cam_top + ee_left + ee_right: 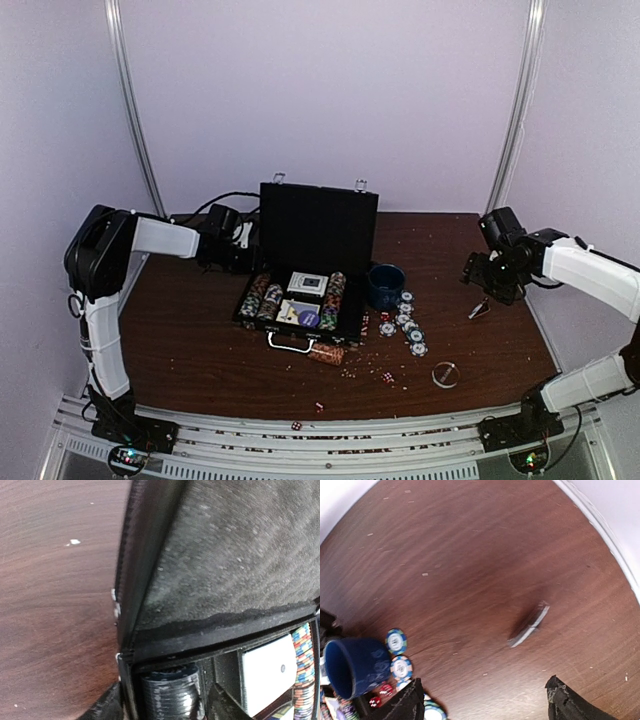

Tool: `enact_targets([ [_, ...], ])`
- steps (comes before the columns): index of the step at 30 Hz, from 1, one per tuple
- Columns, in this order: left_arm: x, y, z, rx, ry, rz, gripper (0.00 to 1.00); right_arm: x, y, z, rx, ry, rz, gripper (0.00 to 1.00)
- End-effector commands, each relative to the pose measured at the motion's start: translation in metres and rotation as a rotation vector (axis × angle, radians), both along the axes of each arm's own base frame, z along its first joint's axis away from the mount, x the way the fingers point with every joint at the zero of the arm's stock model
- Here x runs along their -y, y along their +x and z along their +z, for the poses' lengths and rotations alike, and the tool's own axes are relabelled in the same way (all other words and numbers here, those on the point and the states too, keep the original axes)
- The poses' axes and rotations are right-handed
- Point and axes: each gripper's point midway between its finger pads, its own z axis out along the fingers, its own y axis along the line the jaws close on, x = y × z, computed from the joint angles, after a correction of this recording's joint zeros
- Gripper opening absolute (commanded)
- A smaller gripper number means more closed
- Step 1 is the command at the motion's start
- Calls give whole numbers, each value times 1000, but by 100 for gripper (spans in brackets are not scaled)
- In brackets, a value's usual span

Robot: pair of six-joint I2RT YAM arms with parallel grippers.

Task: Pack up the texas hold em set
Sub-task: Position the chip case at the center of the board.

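Briefcase (305, 320) sits open in the middle of the table (200, 330), lid (318, 225) upright, chip rows (262, 297) and card decks (307, 284) in its tray. Loose chips (408, 325) lie right of it beside the blue cup (385, 285), dice (385, 377) nearer. Right gripper (482, 695) hangs with fingers wide apart, nothing between, a thin silvery strip just ahead: best to straddle it squarely before closing. Left gripper (240, 240) is by the lid's left edge; whether its fingers are apart, I cannot tell. Brown wood, flecked with crumbs; pale lilac walls, white poles in the far corners
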Motion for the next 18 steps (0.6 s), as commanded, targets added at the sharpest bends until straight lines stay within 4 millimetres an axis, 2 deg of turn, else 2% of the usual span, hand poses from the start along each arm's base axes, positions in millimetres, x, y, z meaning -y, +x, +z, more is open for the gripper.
enact_targets([
  [1, 5, -3, 22, 52, 0, 6, 65, 24, -1, -12, -12, 20, -118, 84],
  [3, -5, -2, 30, 73, 30, 53, 72, 33, 1, -18, -26, 4, -142, 84],
  [6, -23, -3, 46, 114, 61, 133, 77, 47, 3, -30, -57, -17, -176, 82],
  [12, -47, -19, 75, 158, 59, 248, 78, 61, 11, -49, -125, -75, -194, 78],
  [18, -64, -39, 90, 170, 25, 327, 78, 59, 19, -67, -163, -64, -193, 73],
])
